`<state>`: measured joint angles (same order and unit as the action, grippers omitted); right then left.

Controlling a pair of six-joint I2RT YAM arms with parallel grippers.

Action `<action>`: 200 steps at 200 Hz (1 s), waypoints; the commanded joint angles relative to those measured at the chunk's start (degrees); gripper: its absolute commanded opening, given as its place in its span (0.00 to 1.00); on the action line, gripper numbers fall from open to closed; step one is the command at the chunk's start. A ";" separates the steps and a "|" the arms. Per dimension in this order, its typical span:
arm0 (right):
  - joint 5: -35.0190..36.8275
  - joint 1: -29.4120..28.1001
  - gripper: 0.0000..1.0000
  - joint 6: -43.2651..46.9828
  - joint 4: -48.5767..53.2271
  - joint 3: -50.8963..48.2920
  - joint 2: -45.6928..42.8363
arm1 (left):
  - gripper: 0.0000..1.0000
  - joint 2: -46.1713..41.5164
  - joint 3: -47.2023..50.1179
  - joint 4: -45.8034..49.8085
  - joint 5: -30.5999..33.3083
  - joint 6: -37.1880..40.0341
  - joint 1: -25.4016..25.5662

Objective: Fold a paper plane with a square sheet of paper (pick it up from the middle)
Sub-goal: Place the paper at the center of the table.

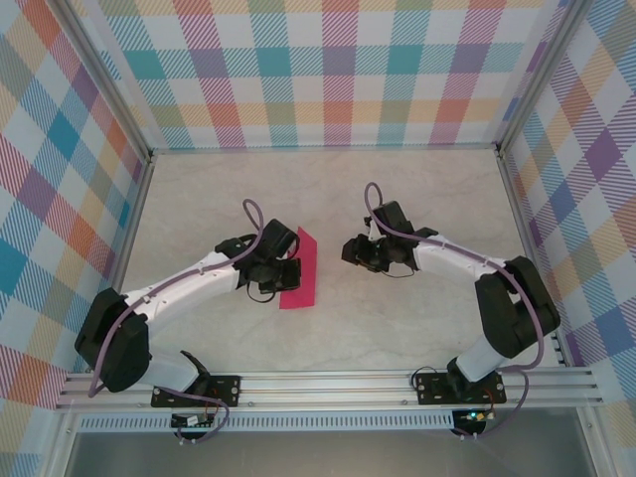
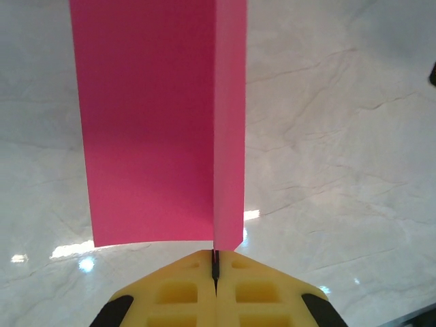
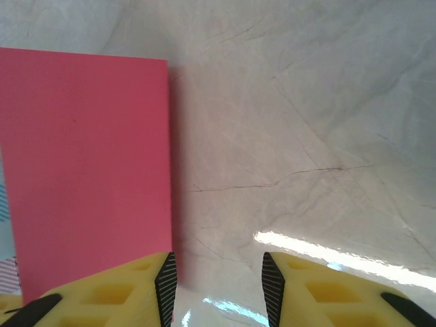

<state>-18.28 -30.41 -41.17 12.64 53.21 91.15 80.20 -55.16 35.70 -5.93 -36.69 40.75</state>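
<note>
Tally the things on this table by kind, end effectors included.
pink-red sheet of paper: 1
end effectors: 2 (left end effector, right end effector)
Total: 3

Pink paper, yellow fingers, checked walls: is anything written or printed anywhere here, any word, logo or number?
No text can be read anywhere.
The pink paper sheet is plain where it shows.
The left gripper pinching it and the right gripper bear no lettering.
The checked walls carry pattern only.
The small boards at the arm bases are too small to read.
</note>
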 commanded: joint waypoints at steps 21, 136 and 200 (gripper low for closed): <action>-9.38 -2.21 0.34 2.71 -2.14 3.69 6.60 | 0.00 1.36 3.24 0.99 3.60 -2.49 0.53; -12.06 -6.68 0.27 3.11 -0.80 17.53 23.57 | 0.05 4.48 4.00 -1.14 6.19 -7.45 0.43; -13.24 -6.73 0.27 3.47 -0.26 18.90 26.87 | 0.30 4.00 5.45 -7.36 1.03 -8.09 0.25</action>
<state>-30.30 -36.97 -39.18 11.29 70.63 116.97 84.07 -51.00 31.83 -1.72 -44.18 40.80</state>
